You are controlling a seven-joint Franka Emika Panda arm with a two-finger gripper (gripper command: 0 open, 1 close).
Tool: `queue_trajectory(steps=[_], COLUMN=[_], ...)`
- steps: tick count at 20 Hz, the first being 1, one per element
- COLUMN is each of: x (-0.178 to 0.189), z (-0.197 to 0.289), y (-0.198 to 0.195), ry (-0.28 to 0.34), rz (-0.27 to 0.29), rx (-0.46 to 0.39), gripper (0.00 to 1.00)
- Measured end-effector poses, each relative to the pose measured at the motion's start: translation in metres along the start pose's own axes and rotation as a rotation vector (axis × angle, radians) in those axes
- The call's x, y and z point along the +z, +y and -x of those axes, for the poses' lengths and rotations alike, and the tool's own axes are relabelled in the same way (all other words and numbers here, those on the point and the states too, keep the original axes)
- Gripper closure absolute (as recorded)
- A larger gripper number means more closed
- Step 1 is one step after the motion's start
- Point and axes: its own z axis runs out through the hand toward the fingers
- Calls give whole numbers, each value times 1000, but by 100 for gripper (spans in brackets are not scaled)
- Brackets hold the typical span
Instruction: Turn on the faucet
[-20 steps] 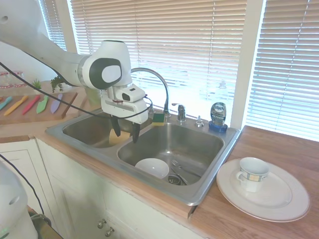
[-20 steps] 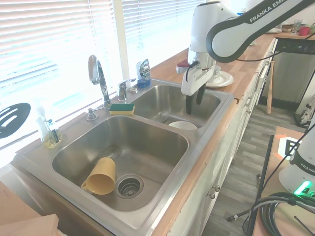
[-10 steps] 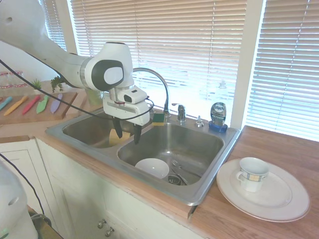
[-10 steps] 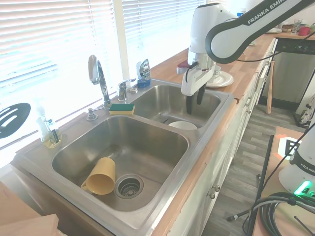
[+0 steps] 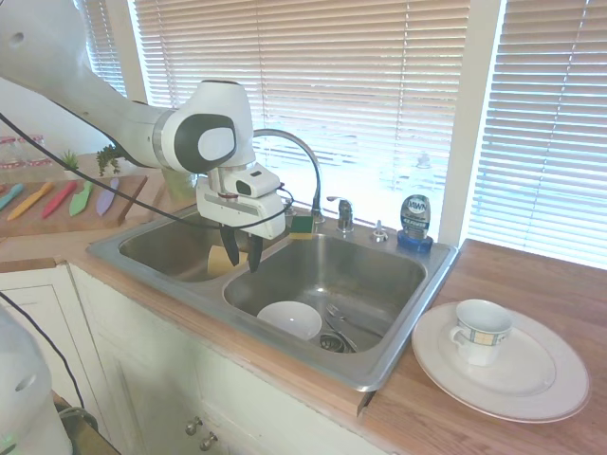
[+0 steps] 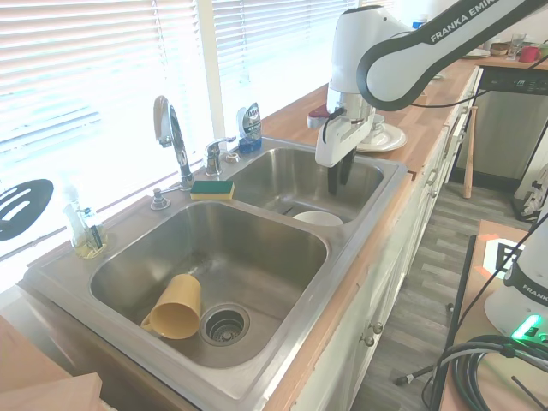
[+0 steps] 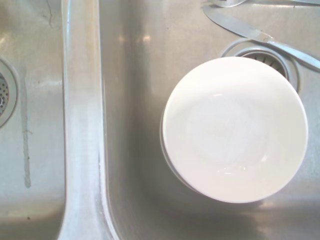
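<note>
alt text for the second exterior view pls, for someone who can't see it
A white robot arm's hand hangs over the far basin of a steel double sink, holding nothing. The chrome gooseneck faucet stands untouched by the window. A white bowl sits below; a yellow cup lies in the near basin.

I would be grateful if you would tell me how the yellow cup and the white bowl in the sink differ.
The yellow cup lies tipped on its side beside the drain of one basin; the white bowl sits upright, opening upward, in the other basin, beside that basin's drain. The cup is taller and narrow with a handle; the bowl is wide, shallow and handleless. Cutlery lies near the bowl, none near the cup. Both look empty and rest on the steel sink floor.
</note>
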Motion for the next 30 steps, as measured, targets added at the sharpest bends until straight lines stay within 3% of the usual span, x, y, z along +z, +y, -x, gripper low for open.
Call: queue_trajectory(steps=[9, 20, 25, 30], x=[-3, -4, 9, 7], z=[-6, -96, -143, -159], y=[-9, -109, -133, -161], ry=[9, 58, 62, 77], rz=[-2, -3, 5, -6], rx=[16, 113, 156, 157], gripper=[100, 100, 100, 100])
